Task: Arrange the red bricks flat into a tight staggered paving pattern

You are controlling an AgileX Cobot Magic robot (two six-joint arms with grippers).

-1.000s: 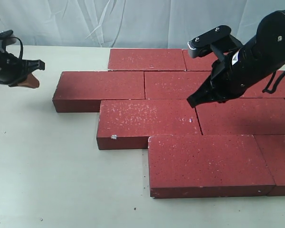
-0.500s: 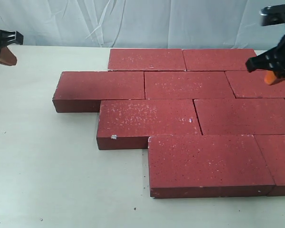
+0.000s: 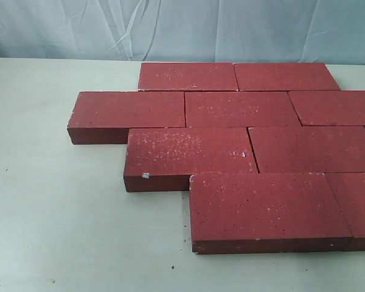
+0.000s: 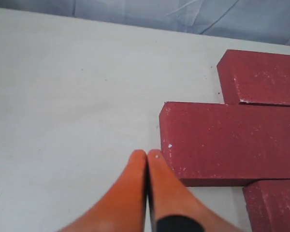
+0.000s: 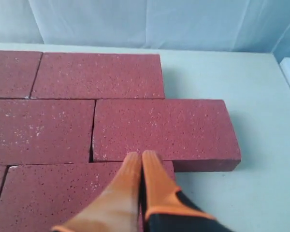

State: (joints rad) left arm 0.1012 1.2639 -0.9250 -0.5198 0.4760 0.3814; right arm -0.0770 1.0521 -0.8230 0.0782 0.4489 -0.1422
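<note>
Seen from its wrist camera, your left gripper (image 4: pixel 147 157) has its orange jaws pressed tip to tip with nothing between them. It hangs over the pale off-white table (image 4: pixel 63 96), just beside the corner of one of the rough, white-flecked, rectangular dark red bricks (image 4: pixel 222 140); the tips do not touch it. Your right gripper (image 5: pixel 141 157) looks the same, orange jaws squeezed together and empty, with the tips over a joint where two laid bricks meet. In the exterior view, a strip of bare table lies at the front. The nearest row then holds one whole brick (image 3: pixel 267 210), with a second (image 3: pixel 360 204) cut off by the right edge of the picture. The next row back has two bricks (image 3: pixel 188 152) (image 3: pixel 313 149) stepped to the left, and the left one carries a small white chip (image 3: pixel 146 176) on its front face. Behind that you have three bricks (image 3: pixel 128 109) (image 3: pixel 240 108) (image 3: pixel 334 106), reaching furthest left. The far row has two (image 3: pixel 187 76) (image 3: pixel 285 76), set back toward the right. Every brick lies flat, neighbours sit tight against each other with only thin dark seams, and the end joints are offset from row to row. A wrinkled pale cloth backdrop (image 3: pixel 170 30) closes the scene behind the table.
</note>
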